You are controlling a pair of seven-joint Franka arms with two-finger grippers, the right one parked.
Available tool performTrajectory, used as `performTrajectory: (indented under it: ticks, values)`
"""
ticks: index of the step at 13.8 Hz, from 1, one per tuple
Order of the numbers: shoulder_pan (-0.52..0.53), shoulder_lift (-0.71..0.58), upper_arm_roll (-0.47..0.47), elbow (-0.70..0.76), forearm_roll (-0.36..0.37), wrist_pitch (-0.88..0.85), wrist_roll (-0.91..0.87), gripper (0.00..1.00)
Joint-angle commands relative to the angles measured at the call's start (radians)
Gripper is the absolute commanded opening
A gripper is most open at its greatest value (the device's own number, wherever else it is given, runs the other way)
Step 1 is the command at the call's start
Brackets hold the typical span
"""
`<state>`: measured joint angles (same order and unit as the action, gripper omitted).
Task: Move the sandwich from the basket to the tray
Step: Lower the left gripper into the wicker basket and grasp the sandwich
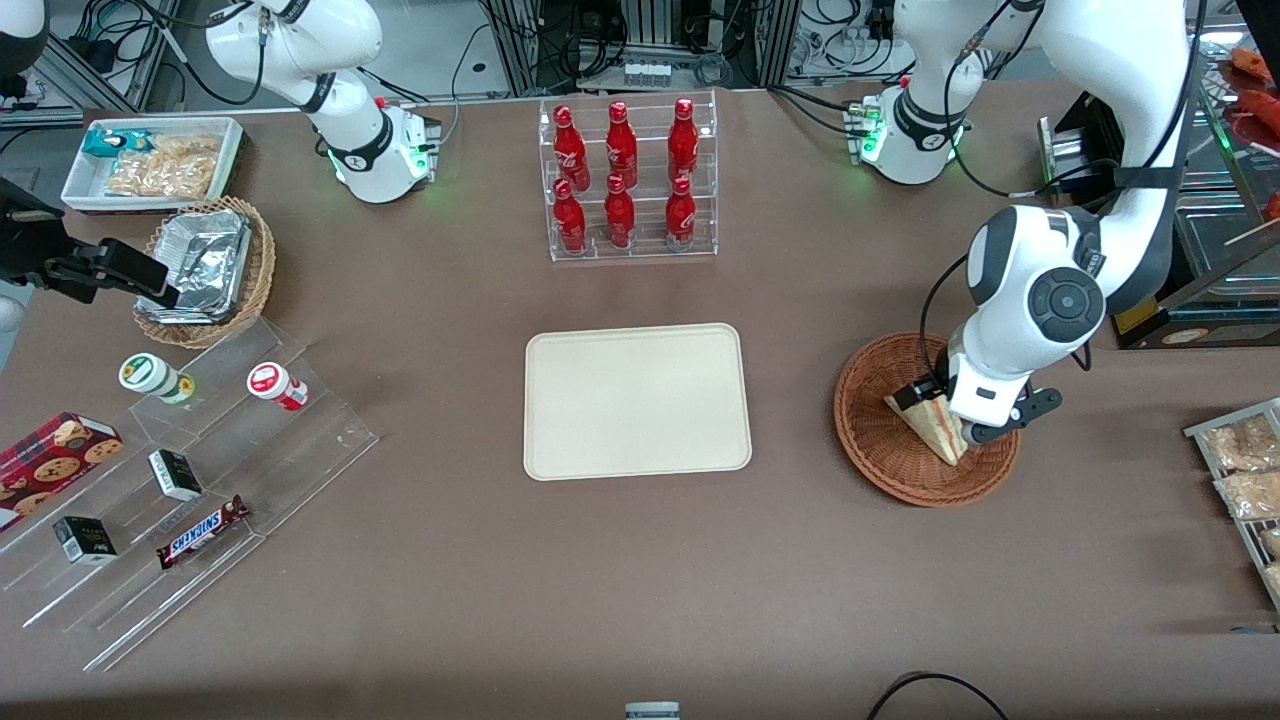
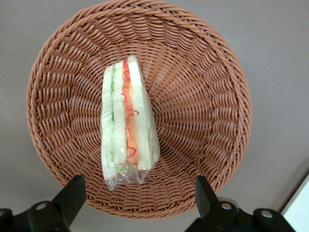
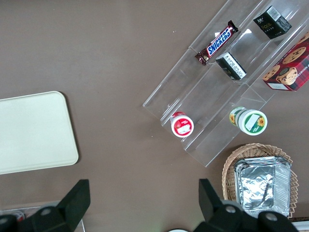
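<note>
- The sandwich (image 2: 128, 123) lies in the basket (image 2: 212, 96), standing on its long edge with the red and green filling layers facing up and clear wrap around it.
- The end effector (image 2: 140, 203) hangs directly above the basket, its two fingers (image 2: 72, 195) spread wide, one to each side of the wedge's wrapped end and touching nothing.
- Judged from this, the pick has not been made: lowering, closing on the bread, lifting and carrying are all left to do.
- The tray (image 1: 637, 400) sits bare at the middle of the counter (image 1: 640, 600), well apart from the basket, toward the parked arm's end.
- A rack of red bottles (image 1: 628, 180) stands farther from the front camera than the tray.
</note>
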<state>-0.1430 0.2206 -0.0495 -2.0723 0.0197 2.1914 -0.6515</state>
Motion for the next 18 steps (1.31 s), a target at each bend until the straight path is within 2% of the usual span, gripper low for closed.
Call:
performTrajectory:
  ticks: [1,6,12,18]
  values:
    - [0.008,-0.040,0.006,-0.054,0.016,0.048,-0.068,1.00]
    - [0.014,-0.040,0.007,-0.143,0.008,0.201,-0.172,1.00]
    - [0.016,0.006,0.010,-0.143,0.006,0.205,-0.189,1.00]
    - [0.014,0.054,0.034,-0.137,0.006,0.272,-0.189,0.95]
